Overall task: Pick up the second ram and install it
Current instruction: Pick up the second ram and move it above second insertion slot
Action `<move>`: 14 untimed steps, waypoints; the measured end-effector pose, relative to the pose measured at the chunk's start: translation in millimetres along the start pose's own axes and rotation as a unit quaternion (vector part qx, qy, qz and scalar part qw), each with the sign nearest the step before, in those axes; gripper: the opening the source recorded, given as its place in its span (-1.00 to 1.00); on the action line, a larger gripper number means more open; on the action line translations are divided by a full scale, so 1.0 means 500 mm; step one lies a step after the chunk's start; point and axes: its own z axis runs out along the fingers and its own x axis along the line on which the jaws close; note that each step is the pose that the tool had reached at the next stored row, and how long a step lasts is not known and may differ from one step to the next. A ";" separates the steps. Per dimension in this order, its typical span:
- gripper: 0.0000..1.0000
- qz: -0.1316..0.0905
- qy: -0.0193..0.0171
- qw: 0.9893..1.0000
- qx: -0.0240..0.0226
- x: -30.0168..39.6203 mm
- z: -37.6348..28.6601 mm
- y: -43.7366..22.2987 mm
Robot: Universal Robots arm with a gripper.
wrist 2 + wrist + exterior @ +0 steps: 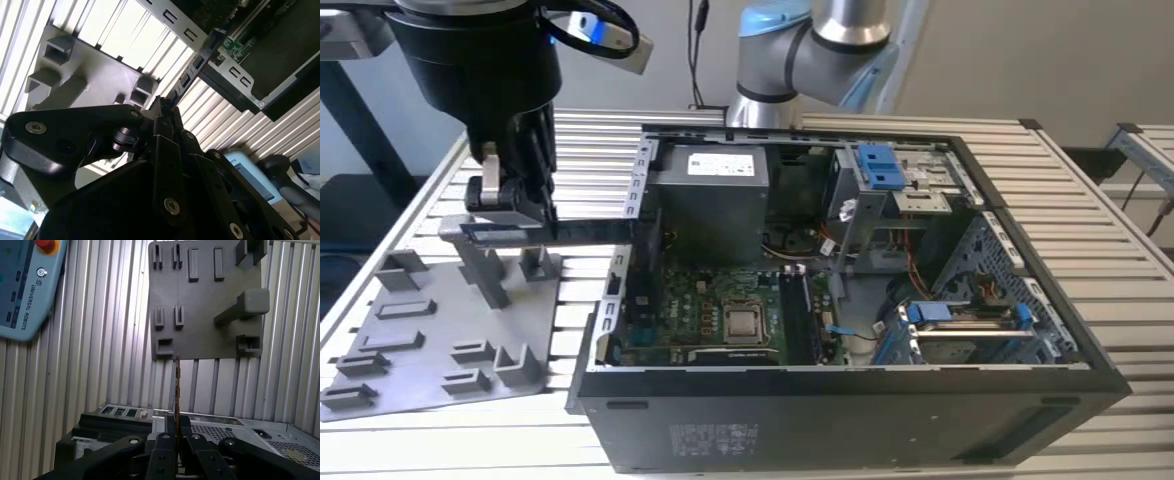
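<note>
Closest to you, the gripper (176, 432) has its jaws clamped on the second ram (177, 385), which in the first wrist view stands edge-on as a very thin dark strip rising from between the fingertips. In the second wrist view the same board (195, 64) shows its flat side: long, narrow and dark, with a row of small rectangular chips (its colour is hard to judge there). In the exterior view it reads as a slim dark bar (574, 232) held level above the slatted table (440, 420). It sits over the grey holder plate (427, 340) with its upright posts, and its far end is near the open computer case (854, 420).
</note>
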 end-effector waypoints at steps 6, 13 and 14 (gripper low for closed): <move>-0.72 0.000 0.000 1.000 0.000 0.002 -0.003 -0.030; -0.72 0.000 0.000 1.000 0.000 0.005 -0.005 -0.064; -0.72 0.000 0.000 1.000 0.000 0.006 -0.006 -0.070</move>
